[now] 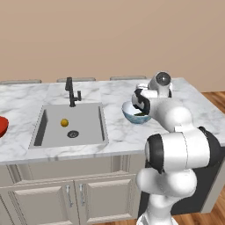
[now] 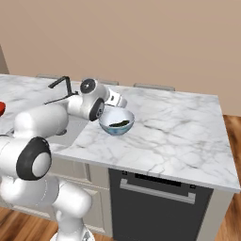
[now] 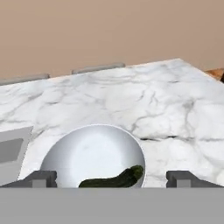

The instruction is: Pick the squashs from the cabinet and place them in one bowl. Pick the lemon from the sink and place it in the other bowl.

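A dark green squash [image 3: 114, 178] lies in the pale blue-white bowl [image 3: 87, 151], low against the bowl's near wall. In the hand view it sits between the two dark fingertips [image 3: 41, 178], below and ahead of them, and touches neither. Whether one squash or two lie there cannot be told; in the right base view only a dark green mass [image 2: 119, 124] shows on the bowl's floor.

The gripper [image 3: 112, 179] hangs just above the bowl with its fingers spread wide, one tip at each side of the bowl's rim, and nothing between them but air. It grips nothing.

The bowl [image 1: 135, 115] stands on the white marble counter [image 1: 118, 132], to the right of the sink [image 1: 70, 125]. The lemon [image 1: 64, 122] lies on the sink's floor, just above the round drain [image 1: 73, 134], well away from the fingers. The black faucet [image 1: 71, 92] rises behind the basin. The red bowl [image 1: 2, 126] sits at the counter's far left edge, beyond the sink, farthest from the fingers. Beyond the counter stands a plain tan wall [image 1: 110, 35].
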